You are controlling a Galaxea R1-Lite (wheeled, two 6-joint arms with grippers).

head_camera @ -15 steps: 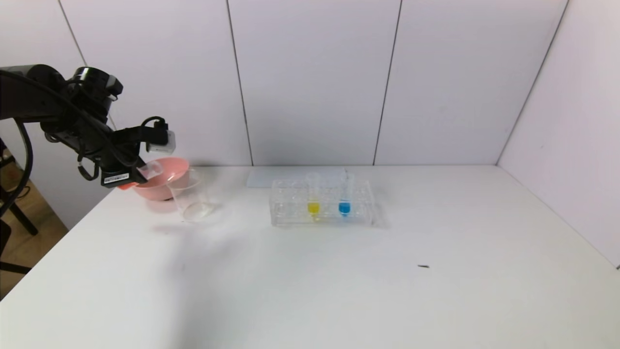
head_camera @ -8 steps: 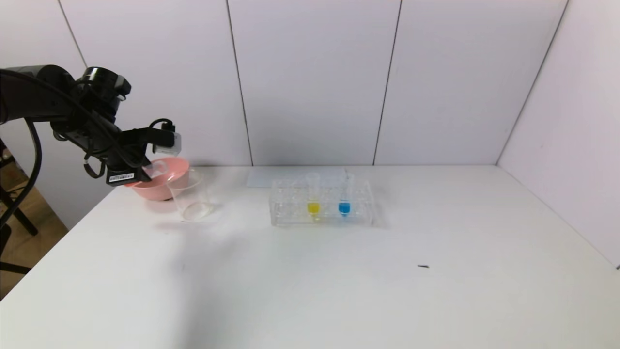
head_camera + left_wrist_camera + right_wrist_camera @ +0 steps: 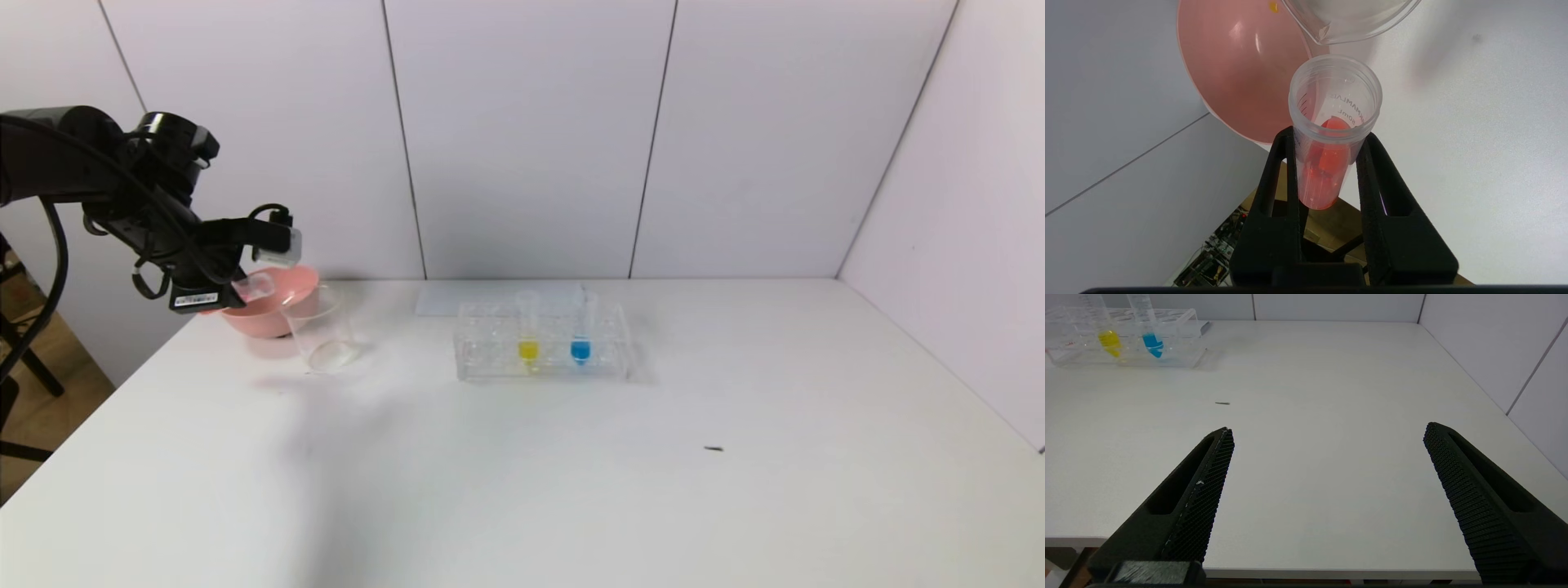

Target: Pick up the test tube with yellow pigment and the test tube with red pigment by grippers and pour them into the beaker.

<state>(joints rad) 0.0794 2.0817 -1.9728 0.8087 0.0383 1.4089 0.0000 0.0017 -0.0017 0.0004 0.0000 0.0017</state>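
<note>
Left gripper [image 3: 1327, 139] has its fingers [image 3: 1376, 179] clamped on the test tube with red pigment [image 3: 1331, 134], open mouth pointing toward the pink bowl [image 3: 1237, 73] and beaker [image 3: 1347, 20] rim over the desk [image 3: 1474, 143].

White table [image 3: 571, 474] with not much on it. Over at about 10 o'clock a pink bowl [image 3: 273, 314] sits right at the edge, with the clear beaker [image 3: 322, 331] touching or just beside it. Around 12 o'clock there's a clear tube rack [image 3: 543, 343], a flat pale sheet [image 3: 457, 298] behind it. One tiny dark speck [image 3: 713, 448] at 3 o'clock.
</note>
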